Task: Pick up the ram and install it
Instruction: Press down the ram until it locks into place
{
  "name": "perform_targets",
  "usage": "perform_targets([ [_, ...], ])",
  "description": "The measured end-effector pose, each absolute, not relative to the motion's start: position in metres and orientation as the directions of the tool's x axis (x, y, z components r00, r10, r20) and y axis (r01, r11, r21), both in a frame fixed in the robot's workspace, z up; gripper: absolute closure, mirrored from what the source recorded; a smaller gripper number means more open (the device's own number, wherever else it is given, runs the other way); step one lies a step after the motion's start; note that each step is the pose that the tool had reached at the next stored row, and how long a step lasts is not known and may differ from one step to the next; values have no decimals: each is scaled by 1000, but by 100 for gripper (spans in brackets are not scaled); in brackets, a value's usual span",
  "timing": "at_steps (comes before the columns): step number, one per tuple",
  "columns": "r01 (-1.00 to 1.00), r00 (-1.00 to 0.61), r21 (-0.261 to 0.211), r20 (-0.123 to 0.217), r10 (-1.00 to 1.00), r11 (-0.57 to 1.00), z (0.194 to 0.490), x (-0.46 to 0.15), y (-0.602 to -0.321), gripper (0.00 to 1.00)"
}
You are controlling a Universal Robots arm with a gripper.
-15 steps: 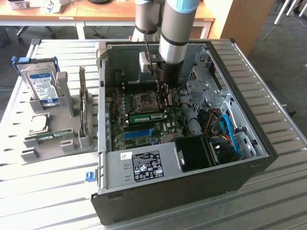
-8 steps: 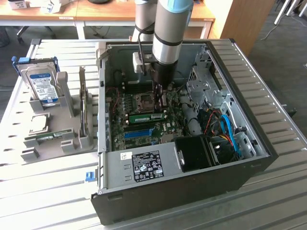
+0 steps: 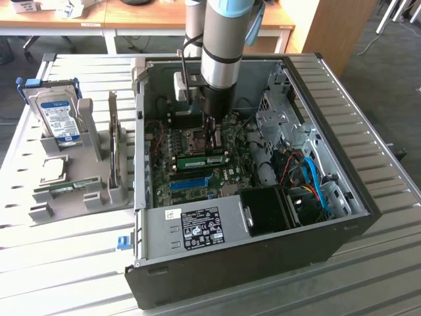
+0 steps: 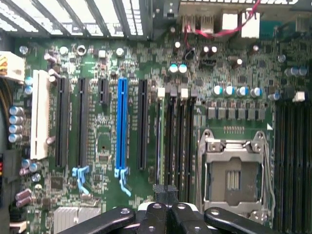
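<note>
Worktop (image 3: 39,263): we are looking at a slatted grey surface carrying everything, stretching out well beyond the claw on all sides.
Computer case (image 3: 342,217): we are seeing it lying open on its side, walls rising around the claw, which is reaching down inside.
Motherboard (image 4: 234,83): it is lying directly beneath the claw, green, with long slots running across it.
Parts holder (image 3: 72,191): it is sitting outside the case, well apart from the claw toward the exterior view's left, carrying a hard drive (image 3: 58,118).
Empty processor socket (image 4: 233,178): it is lying just beside the claw's tip in the wrist view.
Ram (image 3: 200,160): we are judging the green stick directly under the claw tip to be it, standing on edge in a slot, long axis running from the exterior view's left to its right, crosswise under the claw.
Claw (image 3: 212,135): its fingers are pressed together, bearing down at or touching the ram's upper edge; we cannot tell whether it is pinching the stick.
Stage: we are judging the ram already at its slot, being pushed home.
</note>
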State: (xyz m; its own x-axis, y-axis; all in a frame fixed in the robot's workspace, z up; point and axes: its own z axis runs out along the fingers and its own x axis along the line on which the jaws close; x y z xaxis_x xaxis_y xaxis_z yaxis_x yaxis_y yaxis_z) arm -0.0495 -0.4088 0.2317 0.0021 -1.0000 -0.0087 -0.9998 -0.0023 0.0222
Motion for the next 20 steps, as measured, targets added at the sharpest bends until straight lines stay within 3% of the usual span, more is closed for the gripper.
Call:
perform_targets([
  [20, -1000, 2, 20, -9, -1000, -2, 232, -82, -409, 89],
])
